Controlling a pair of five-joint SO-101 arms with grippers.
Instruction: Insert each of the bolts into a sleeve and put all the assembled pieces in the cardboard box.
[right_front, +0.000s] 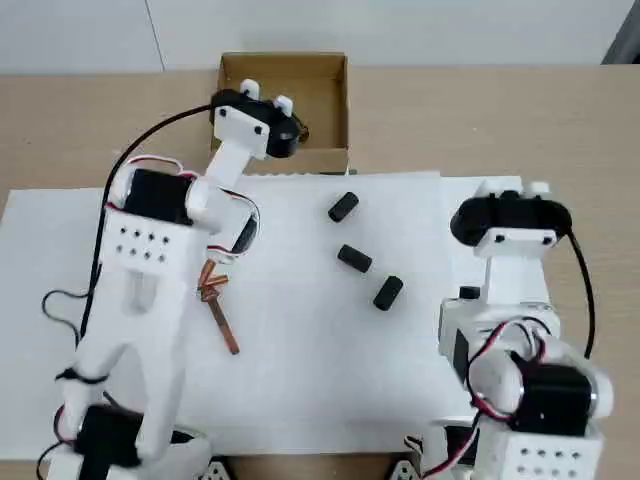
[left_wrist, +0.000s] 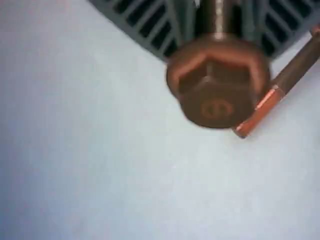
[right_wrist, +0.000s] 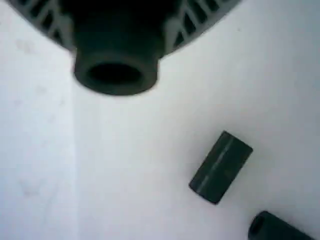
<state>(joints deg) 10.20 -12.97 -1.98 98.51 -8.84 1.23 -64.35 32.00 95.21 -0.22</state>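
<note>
1. In the high view a white paper sheet (right_front: 330, 370) covers the middle of the table (right_front: 60, 120). The cardboard box (right_front: 300, 90) sits at top centre, against the sheet's upper edge.
2. Bare paper lies at lower centre, between the left arm (right_front: 140, 300) and the right arm (right_front: 510, 260).
3. Three loose sleeves (right_front: 354, 258) lie right of centre, near one another, the topmost just below the box's lower right corner.
4. The left gripper (left_wrist: 218, 25) is pinched on the shank of a copper bolt (left_wrist: 217, 87). The hex head points at the camera, at upper centre of the left wrist view.
5. A second bolt (left_wrist: 280, 95) lies on the paper just beside that head. Whether the two touch cannot be told.
6. The right gripper (right_wrist: 117, 20) is clamped on a black sleeve (right_wrist: 115, 57), whose open bore faces the camera.
7. In the right wrist view one sleeve (right_wrist: 221, 167) lies whole on the paper at lower right. A further sleeve (right_wrist: 272, 227) is cut off by the bottom edge.
8. The held bolt's shank end is hidden between the ribbed jaws. The left arm covers the box's lower left corner.
</note>
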